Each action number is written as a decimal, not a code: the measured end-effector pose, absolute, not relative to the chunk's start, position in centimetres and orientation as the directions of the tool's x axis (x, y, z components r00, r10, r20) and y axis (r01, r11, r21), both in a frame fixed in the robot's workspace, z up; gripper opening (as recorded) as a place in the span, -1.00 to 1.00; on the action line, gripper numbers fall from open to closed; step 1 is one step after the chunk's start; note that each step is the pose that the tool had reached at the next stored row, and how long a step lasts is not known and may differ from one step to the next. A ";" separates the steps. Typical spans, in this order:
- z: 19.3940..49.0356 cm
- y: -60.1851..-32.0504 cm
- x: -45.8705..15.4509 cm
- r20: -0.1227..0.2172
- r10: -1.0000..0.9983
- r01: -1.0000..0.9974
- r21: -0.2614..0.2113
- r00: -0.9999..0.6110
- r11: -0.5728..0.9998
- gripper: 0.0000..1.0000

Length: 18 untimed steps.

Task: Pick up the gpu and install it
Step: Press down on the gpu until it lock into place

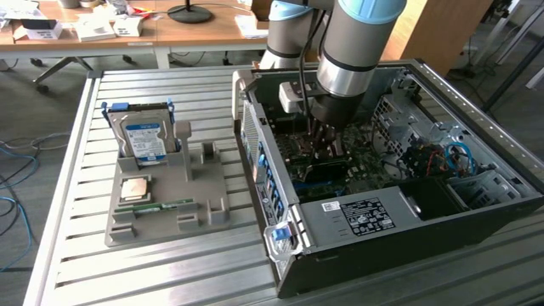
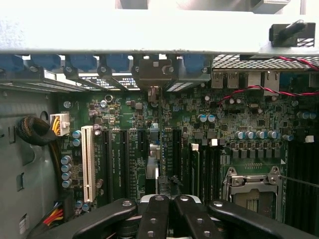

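Exterior view: even, soft daylight, fairly bright; no hard shadows on the slatted table. Computer case interior darker, detail murky. Wrist view: motherboard dim but legible; case rim overexposed, washed-out white. Gripper fingers close, soft-focused.

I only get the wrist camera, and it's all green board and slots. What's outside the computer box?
Observer: A grey holder sits on the slatted metal table, on the exterior view's left of the open case.
Operator: Is anything in it?
Observer: A hard drive with a blue label stands upright at its far end.
Operator: Just that?
Observer: A green memory stick stands on its long side near its front edge.
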<state>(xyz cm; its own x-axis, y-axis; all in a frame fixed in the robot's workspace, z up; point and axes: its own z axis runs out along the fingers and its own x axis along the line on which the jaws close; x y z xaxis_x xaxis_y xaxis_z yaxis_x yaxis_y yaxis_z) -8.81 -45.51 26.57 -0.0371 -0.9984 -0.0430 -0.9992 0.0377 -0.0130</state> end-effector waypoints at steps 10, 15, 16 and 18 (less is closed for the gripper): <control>26.6 -45.3 -8.8 -0.043 -0.998 -0.999 -0.013 -0.037 0.038 -0.79; 26.6 -45.3 -8.8 -0.044 -0.998 -0.999 -0.013 -0.037 0.038 -0.79; 26.5 -45.3 -8.8 -0.045 -0.998 -0.999 -0.013 -0.037 0.038 -0.79; 26.5 -45.3 -8.8 -0.046 -0.998 -0.999 -0.013 -0.037 0.038 -0.79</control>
<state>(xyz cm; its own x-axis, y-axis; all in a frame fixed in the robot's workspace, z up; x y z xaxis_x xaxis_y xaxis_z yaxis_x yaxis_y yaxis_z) -8.84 -45.34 26.50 -0.0369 -0.9982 -0.0462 -0.9992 0.0376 -0.0134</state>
